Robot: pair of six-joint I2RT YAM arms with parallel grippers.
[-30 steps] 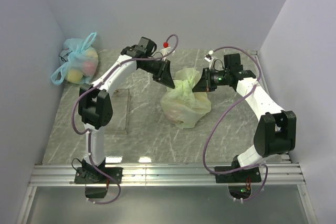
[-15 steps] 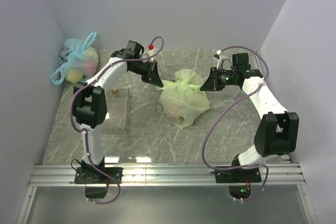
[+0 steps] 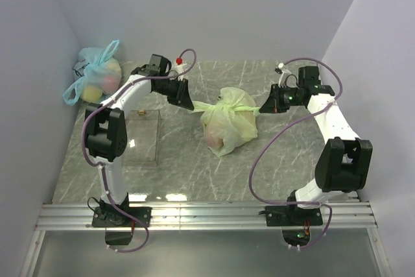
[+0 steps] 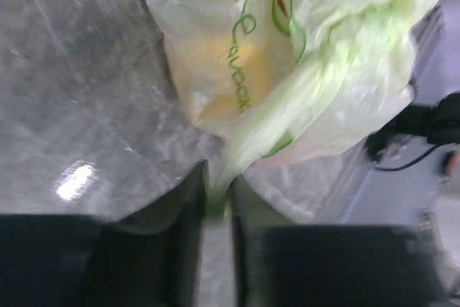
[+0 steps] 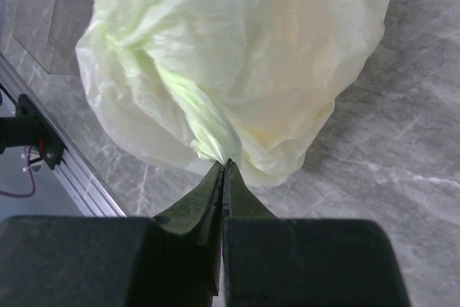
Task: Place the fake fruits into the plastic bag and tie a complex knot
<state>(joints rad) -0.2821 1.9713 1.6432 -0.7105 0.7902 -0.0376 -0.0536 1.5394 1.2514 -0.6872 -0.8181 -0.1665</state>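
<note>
Both arms have drawn apart (handles now taut). The left gripper [image 3: 187, 100] and right gripper [image 3: 264, 104] each clamp a handle of the plastic bag [image 3: 228, 124], which sits between their fingertips with the fake fruits [image 4: 219, 70] inside. The knot is likely tightening.

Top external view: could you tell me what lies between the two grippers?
The plastic bag lies between the left gripper and right gripper; each pinches a stretched end of it, clearest from above.

- Thin pale green plastic bag [image 3: 228, 128]: in the middle of the grey marble table [image 3: 285, 160].
- Clear rectangular plastic tray [image 3: 144, 139]: at its 9 o'clock.
- Light blue knotted plastic bag [image 3: 97, 81]: at its 10 o'clock, well apart.
</note>
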